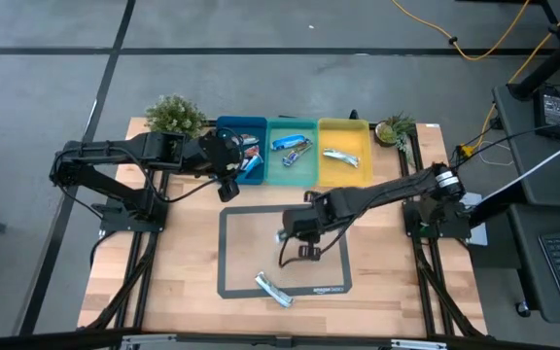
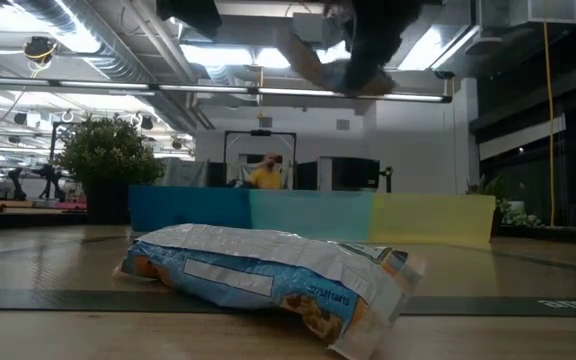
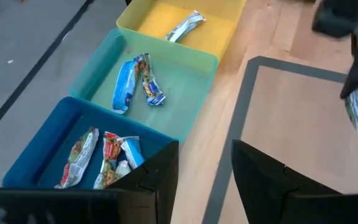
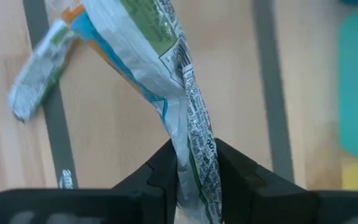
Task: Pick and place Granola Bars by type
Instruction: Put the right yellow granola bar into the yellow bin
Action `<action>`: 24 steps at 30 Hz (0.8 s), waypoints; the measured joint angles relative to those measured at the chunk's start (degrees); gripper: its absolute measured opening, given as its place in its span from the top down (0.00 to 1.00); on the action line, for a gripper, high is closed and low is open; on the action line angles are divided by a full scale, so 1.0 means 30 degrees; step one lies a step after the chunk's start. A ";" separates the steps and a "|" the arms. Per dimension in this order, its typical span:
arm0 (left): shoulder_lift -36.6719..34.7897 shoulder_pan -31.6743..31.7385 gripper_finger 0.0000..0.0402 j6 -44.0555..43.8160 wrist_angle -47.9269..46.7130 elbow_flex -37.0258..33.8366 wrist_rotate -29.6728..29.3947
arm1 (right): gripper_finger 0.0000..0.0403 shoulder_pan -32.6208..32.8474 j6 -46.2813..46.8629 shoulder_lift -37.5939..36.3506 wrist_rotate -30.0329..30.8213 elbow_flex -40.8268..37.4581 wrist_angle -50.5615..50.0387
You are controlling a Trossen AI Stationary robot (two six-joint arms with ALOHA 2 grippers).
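Note:
My right gripper [image 1: 291, 236] is above the dark-framed mat, shut on a blue-and-white granola bar [image 4: 135, 56]. A second blue-and-white bar [image 1: 273, 289] lies flat on the mat's near edge and fills the foreground of the low view [image 2: 268, 280]. My left gripper [image 3: 205, 180] is open and touches nothing. It hovers by the blue bin's [image 1: 229, 126] near edge. The blue bin holds multicoloured bars [image 3: 107, 158], the teal bin [image 1: 311, 175] blue-and-white bars [image 3: 132, 84], and the yellow bin [image 1: 353, 126] a silver bar [image 3: 185, 26]. My right gripper pinches the bar between its two fingers by one crimped end [image 4: 194, 155]. The fingers come from above, pointing down. The bar is lifted clear of the mat and hangs below the fingers, its wrapper creased near the hold.
The three bins stand side by side along the table's far edge, with a potted plant [image 1: 175, 115] to their left and a smaller one [image 1: 394, 128] to their right. The mat [image 1: 224, 253] lies at mid table with bare wood around it.

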 joint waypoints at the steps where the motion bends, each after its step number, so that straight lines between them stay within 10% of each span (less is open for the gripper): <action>1: 0.0007 -0.0001 0.65 0.0000 0.0014 0.0000 0.0054 | 0.77 -0.0186 0.0272 -0.0295 -0.0001 0.0000 -0.0057; 24: 0.0007 0.0000 0.65 0.1528 0.0110 0.0000 0.0924 | 0.77 -0.6060 0.2898 -0.8128 0.1364 0.0007 -0.5778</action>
